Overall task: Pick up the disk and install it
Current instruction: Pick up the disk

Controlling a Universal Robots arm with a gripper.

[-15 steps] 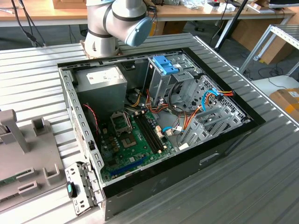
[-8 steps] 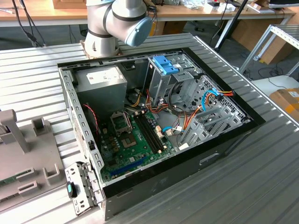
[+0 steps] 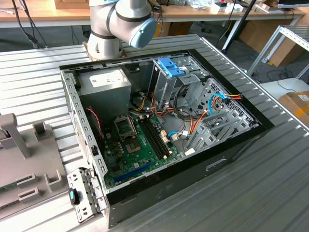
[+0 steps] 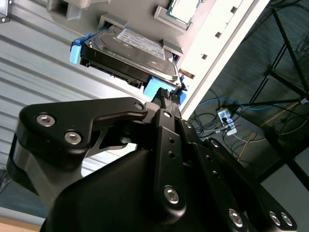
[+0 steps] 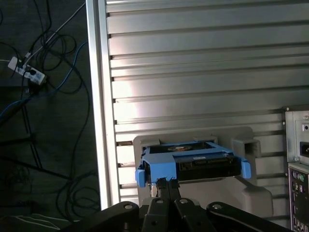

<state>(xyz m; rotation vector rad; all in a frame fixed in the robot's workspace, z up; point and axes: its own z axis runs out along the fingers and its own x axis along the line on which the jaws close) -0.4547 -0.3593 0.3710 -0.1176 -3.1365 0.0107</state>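
By my reading you are at the pick-up, with nothing of the install begun. The disk (image 5: pixel 200 166) stands on edge in its grey holder (image 5: pixel 256 198) on the ribbed table (image 5: pixel 193 72), near the table's edge and well apart from the drive cage (image 3: pixel 166 89) inside the open computer case (image 3: pixel 159 191). Your gripper (image 5: pixel 167 182) has its tips right at the disk's near blue rail (image 5: pixel 159 162). In both wrist views the two fingers (image 4: pixel 165 116) are drawn together, with only a thin slit between them (whether they touch the rail or stop just short, I cannot tell). I see nothing held between them. As I judge it, a sound hold calls for the fingers to part enough to take the rail or the disk's body squarely. The lift then needs to be level, so the rails do not catch on the holder's walls.
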